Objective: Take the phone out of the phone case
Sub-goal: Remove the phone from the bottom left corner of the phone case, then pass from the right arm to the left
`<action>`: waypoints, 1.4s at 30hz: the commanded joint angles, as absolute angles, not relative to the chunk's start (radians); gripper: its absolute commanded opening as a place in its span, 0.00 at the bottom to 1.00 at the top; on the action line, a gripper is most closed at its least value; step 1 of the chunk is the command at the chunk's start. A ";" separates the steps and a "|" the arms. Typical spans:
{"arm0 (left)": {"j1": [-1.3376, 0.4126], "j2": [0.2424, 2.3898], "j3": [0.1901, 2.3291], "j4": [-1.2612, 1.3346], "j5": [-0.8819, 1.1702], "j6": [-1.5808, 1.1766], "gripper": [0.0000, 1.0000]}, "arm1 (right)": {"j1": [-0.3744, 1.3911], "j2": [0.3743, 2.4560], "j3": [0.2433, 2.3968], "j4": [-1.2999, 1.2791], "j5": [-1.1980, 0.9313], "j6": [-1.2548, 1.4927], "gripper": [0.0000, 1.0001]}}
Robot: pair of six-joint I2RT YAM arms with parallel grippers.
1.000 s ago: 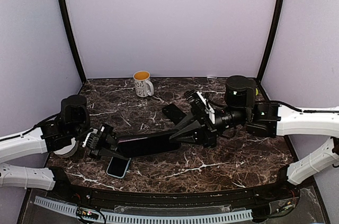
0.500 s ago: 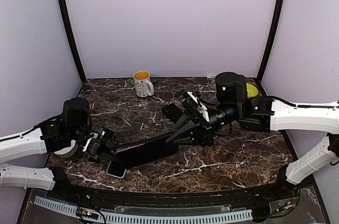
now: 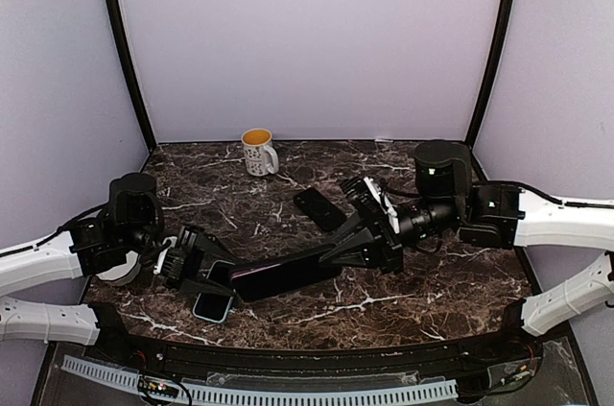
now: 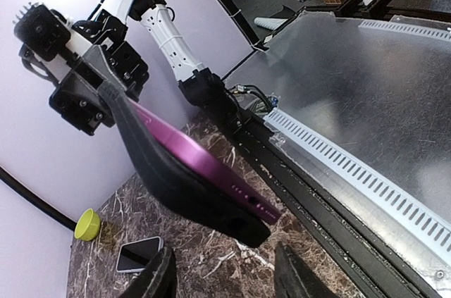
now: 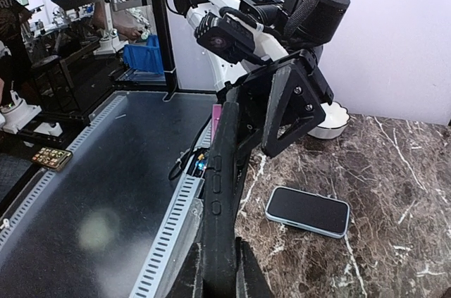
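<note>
phone case (image 3: 284, 274) | right jaws clenched on its end, arm outstretched | left jaws released opposite

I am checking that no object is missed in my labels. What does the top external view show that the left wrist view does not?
Only the top external view shows the mug at the back of the marble table and the left arm itself. Only the left wrist view shows the yellow bowl and the purple side of the phone against its black case. Both show the cased phone lifted above the table, the right jaws shut on one end and the left jaws open near the other, not gripping it.
</note>
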State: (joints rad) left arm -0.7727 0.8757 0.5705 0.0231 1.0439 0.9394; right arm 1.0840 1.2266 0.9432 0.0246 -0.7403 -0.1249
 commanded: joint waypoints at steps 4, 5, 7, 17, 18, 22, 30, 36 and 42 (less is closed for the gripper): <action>-0.772 0.835 0.585 0.042 0.927 0.994 0.51 | 1.091 1.066 0.881 0.052 -0.597 -0.285 0.00; -0.772 0.827 0.578 0.055 0.910 0.995 0.50 | 1.091 1.044 0.865 0.059 -0.568 -0.305 0.00; -0.772 0.817 0.570 0.076 0.886 0.992 0.48 | 1.092 1.002 0.817 0.089 -0.496 -0.339 0.00; -0.773 0.805 0.553 0.187 0.967 0.897 0.42 | 1.097 0.883 0.672 0.277 -0.304 -0.434 0.00; -0.772 0.807 0.549 0.202 0.990 0.886 0.42 | 1.097 0.879 0.665 0.291 -0.318 -0.453 0.00; -0.772 0.825 0.544 0.251 1.013 0.851 0.42 | 1.098 0.893 0.664 0.308 -0.374 -0.533 0.00; -0.772 0.863 0.526 0.335 1.037 0.808 0.42 | 1.098 0.957 0.684 0.345 -0.424 -0.570 0.00; -0.774 0.877 0.517 0.373 1.049 0.778 0.42 | 1.098 1.000 0.699 0.382 -0.450 -0.580 0.00; -0.774 0.883 0.522 0.350 1.055 0.779 0.42 | 1.098 1.021 0.704 0.402 -0.457 -0.594 0.00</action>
